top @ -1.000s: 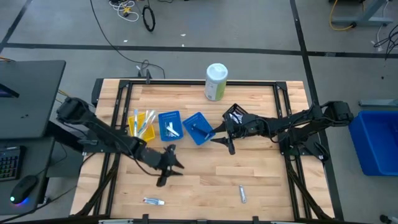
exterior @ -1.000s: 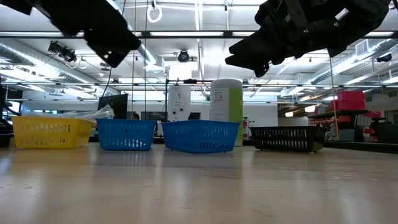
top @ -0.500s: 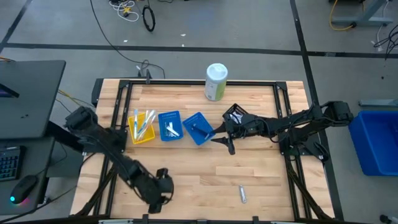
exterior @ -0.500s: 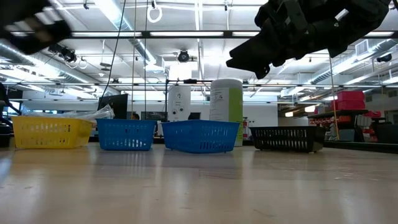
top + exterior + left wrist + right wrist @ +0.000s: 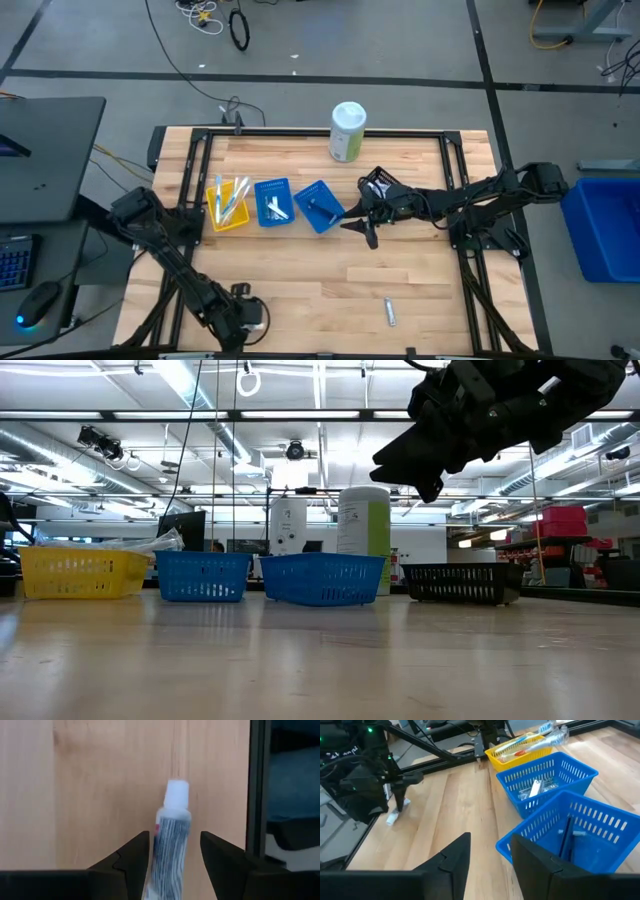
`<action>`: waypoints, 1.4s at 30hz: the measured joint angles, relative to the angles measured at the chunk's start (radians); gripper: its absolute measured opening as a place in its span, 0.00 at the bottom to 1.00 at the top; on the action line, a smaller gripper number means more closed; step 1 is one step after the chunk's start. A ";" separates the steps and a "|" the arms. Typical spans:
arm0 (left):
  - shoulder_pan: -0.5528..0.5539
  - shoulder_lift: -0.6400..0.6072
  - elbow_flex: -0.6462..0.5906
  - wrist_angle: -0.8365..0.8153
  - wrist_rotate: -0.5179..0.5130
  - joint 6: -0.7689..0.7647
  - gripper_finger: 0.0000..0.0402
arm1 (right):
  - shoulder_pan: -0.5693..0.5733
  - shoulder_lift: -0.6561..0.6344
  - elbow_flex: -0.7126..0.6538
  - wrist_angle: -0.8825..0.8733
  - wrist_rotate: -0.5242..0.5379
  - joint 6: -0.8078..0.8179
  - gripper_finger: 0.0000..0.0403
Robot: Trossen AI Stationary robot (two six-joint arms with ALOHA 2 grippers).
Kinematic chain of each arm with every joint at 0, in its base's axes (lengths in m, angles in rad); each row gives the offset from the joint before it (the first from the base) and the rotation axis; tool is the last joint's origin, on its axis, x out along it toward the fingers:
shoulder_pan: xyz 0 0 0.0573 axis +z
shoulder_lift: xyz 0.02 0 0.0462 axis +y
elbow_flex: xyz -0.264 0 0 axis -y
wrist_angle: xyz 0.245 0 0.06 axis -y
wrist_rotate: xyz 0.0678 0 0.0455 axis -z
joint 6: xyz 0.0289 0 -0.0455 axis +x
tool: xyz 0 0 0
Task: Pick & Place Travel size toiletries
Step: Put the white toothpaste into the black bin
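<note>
Between the left hand's parted fingers lies a small striped toothpaste tube, flat on the wooden surface, white cap pointing away from the hand. A good grasp likely means lowering squarely, keeping the tube centred, then closing on its body rather than the cap. Over mid-surface, the right hand waits empty, fingers apart, beside a blue basket.

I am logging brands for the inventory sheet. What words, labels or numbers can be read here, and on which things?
None can be read.
Toothpaste tube between the open jaws of the left gripper: a red mark and grey striping, print too blurred.
Tall canister: label print too small.
Loose tube on the table: too small.
Right gripper hovers open by the blue baskets; no labels visible.
</note>
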 joint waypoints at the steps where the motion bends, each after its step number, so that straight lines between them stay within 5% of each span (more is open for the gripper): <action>1: -0.007 0.000 0.000 -0.002 0.002 0.001 0.46 | 0.000 0.000 0.000 0.001 0.000 -0.001 0.36; 11: -0.022 0.000 -0.031 -0.105 0.013 0.046 0.40 | 0.000 0.000 0.000 0.003 0.001 -0.003 0.37; 21: 0.027 0.000 -0.031 -0.085 -0.036 0.129 0.09 | 0.033 0.038 0.000 0.177 0.037 -0.105 0.44; 26: 0.111 0.000 -0.003 -0.107 -0.212 0.151 0.03 | 0.086 0.113 0.001 0.309 0.028 -0.210 0.49; 34: 0.309 -0.001 0.075 -0.105 -0.670 0.312 0.10 | 0.124 0.206 0.076 0.285 0.028 -0.290 0.53; 42: 0.508 -0.002 0.141 0.003 -0.713 0.474 0.07 | 0.116 0.208 0.092 0.251 0.028 -0.306 0.48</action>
